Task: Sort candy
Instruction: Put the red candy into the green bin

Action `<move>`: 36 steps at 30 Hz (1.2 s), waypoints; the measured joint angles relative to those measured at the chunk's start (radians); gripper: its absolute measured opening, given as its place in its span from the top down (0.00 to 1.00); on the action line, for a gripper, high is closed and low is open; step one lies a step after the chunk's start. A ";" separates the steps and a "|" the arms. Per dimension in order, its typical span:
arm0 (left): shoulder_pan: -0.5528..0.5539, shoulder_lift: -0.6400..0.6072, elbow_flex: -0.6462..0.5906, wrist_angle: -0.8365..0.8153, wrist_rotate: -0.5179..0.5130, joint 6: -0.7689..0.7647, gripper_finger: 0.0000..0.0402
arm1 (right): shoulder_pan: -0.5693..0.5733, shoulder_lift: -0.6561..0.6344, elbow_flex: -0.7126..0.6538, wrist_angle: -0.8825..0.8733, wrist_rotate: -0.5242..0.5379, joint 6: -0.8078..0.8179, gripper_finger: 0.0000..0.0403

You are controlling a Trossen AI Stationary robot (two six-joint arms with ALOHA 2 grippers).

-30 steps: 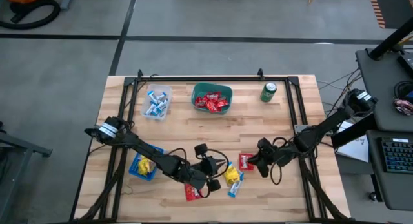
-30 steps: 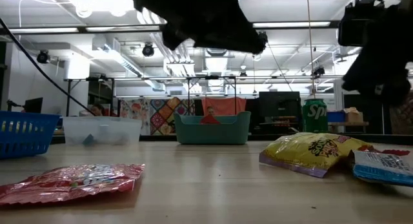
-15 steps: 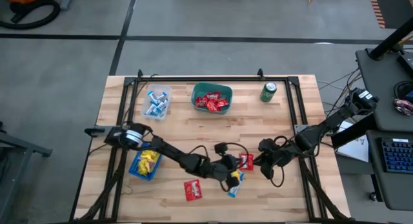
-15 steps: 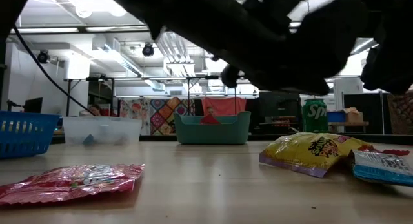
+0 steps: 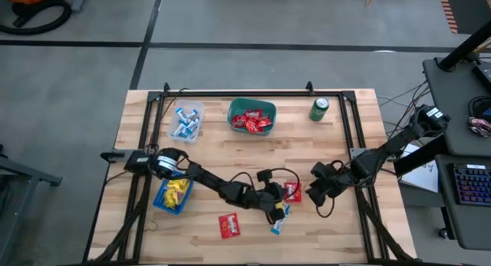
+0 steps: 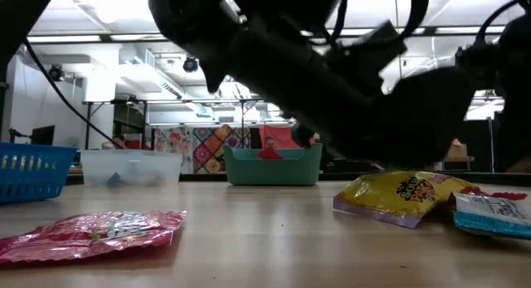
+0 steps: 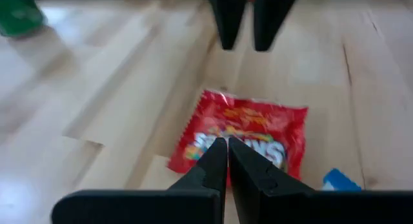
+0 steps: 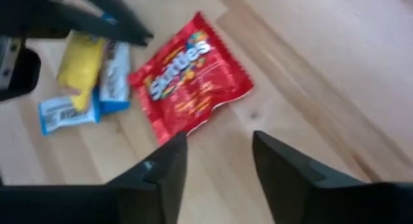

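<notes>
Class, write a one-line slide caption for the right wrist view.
Open right gripper poised over a red Skittles packet on the wooden table.

- The right end effector [image 8: 213,169] has two dark fingers [image 8: 164,172] with a gap between them, and nothing sits in the gap.
- A red candy packet [image 8: 190,79] lies flat on the wooden table [image 8: 335,69], just past the fingers.
- The packet has white letters and little colored dots on it.
- Next to the red packet lie a yellow candy packet [image 8: 80,69] and two blue-and-white candies [image 8: 115,75], close together.
- One blue-and-white candy [image 8: 64,111] lies partly under the yellow one.
- The other arm's dark end effector [image 8: 122,27] reaches in over the yellow packet, with its tip near the red packet's edge.
- The table is light wood with long lines between the boards.
</notes>
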 joint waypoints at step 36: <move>0.007 0.031 0.004 -0.090 0.014 -0.102 1.00 | -0.069 0.329 -0.054 0.562 0.060 -0.003 0.45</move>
